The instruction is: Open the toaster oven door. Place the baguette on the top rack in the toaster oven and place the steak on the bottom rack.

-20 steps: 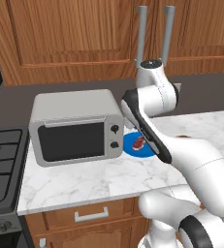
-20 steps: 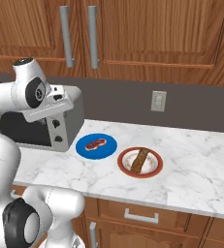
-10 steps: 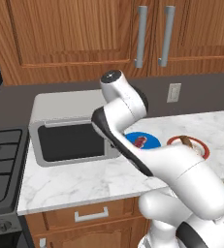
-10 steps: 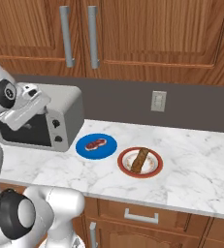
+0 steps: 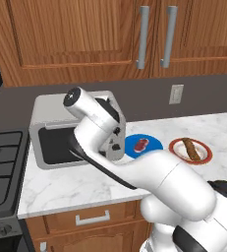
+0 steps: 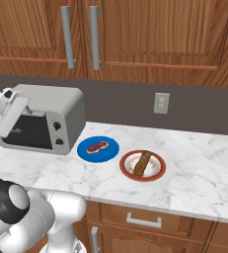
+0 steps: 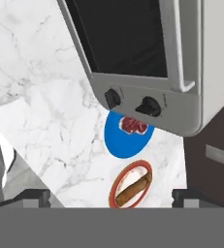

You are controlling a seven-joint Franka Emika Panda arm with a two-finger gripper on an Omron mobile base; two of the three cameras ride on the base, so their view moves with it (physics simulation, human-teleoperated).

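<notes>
At nine o'clock on the worktop (image 6: pixel 194 153), the toaster oven door (image 5: pixel 61 145) is shut; the tool (image 7: pixel 111 196), tips apart, should hook its top-edge handle (image 7: pixel 179 46) squarely.

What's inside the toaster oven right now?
Cannot tell: the toaster oven door is shut, its glass too dark to show racks. The steak and baguette sit on plates on the counter.

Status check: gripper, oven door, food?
Gripper open, empty, facing the toaster oven. Door shut. Steak on blue plate, baguette on red-rimmed plate, both untouched.
</notes>
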